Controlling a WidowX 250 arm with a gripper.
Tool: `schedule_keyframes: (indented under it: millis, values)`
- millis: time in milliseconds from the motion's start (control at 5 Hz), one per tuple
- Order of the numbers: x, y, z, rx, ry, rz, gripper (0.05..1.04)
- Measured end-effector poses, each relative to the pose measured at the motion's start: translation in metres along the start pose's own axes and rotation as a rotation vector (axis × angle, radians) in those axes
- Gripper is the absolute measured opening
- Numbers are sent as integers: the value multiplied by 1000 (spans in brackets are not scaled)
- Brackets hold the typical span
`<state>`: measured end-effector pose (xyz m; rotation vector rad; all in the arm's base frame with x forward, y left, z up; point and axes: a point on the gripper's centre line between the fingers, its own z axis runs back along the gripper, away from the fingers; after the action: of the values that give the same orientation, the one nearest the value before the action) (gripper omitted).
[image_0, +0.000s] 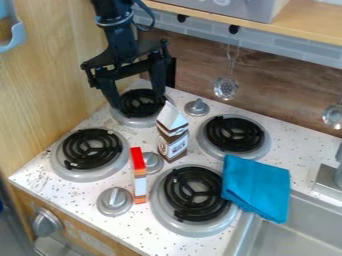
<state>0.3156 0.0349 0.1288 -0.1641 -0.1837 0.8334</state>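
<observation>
Here, the end effector (138, 101) is spread wide above a burner (141, 112) at the back corner of the speckled counter (47, 182). Nearby, inward from that corner, a carton (175, 139) is stood upright. A blue cloth (257, 187) is laid across the sink (300, 240) rim; a ladle (226, 88) is hung before the wood-grain wall (187, 57).

On the stove (33, 175), a carton (175, 135) stands amid four burners. The jaws (140, 102) hang over the back left one (139, 106). Left of the front right burner (196, 194) stands a narrow box (139, 177), a knob (115, 200) just to its left. A cloth (257, 185) lies partly on that burner's right edge and reaches over the rim of the sink (304, 232), front right. Behind, a ladle (226, 88) hangs before the wall.
</observation>
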Motion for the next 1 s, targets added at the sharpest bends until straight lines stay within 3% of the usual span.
schedule_keyframes:
  millis: [200, 400, 1000]
  values:
    - [-2, 3, -8, 19, 22, 2, 1001]
    - [-2, 14, -10, 89, 20, -88, 1001]
    - [-5, 27, -14, 185, 23, -351, 1001]
